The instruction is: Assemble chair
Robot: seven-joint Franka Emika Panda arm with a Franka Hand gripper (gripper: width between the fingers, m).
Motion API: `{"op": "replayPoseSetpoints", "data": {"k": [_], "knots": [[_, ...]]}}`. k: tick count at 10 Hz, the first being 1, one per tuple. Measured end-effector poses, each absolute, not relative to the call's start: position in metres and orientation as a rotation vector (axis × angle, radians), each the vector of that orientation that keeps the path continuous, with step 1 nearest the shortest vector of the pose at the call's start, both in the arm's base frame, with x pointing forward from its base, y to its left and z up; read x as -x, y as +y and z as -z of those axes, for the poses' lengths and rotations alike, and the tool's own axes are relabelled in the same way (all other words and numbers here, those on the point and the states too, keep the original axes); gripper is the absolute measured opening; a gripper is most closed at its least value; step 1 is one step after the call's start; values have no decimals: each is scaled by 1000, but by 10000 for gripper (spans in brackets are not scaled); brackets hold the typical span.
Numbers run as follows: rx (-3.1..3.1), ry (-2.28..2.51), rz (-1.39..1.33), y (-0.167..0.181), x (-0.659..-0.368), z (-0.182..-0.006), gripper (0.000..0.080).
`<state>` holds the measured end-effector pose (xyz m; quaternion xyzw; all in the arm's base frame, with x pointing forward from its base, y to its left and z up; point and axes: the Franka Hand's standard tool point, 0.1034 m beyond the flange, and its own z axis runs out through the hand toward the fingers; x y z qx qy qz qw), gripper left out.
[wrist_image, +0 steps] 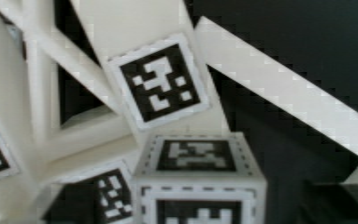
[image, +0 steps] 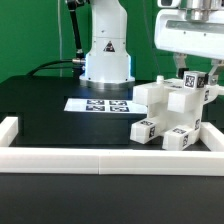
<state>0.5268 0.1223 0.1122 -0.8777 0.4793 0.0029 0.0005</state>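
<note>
The chair (image: 172,112) is a cluster of chunky white tagged blocks and bars on the black table, on the exterior view's right. My gripper (image: 193,78) hangs straight down over its top. Its dark fingers are opening at the sides of a white tagged chair block (image: 190,84) that rests on the cluster. In the wrist view that block (wrist_image: 194,168) fills the near middle, with tags on its faces. Behind it a slanted white bar (wrist_image: 274,75) and another tagged piece (wrist_image: 163,82) show. The fingertips themselves show at the wrist view's bottom left and right.
The marker board (image: 100,104) lies flat in the table's middle, just off the chair toward the exterior view's left. The low white border rail (image: 100,158) runs along the front and up both sides. The arm's white base (image: 106,55) stands at the back.
</note>
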Motion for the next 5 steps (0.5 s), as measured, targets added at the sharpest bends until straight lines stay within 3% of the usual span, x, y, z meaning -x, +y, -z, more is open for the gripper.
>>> {"op": "replayPoseSetpoints", "data": {"k": [1, 2, 5], "knots": [[2793, 1445, -9, 125, -525, -111, 616], [2850, 1340, -5, 128, -524, -112, 639], [3009, 853, 42, 135, -525, -115, 648]]}}
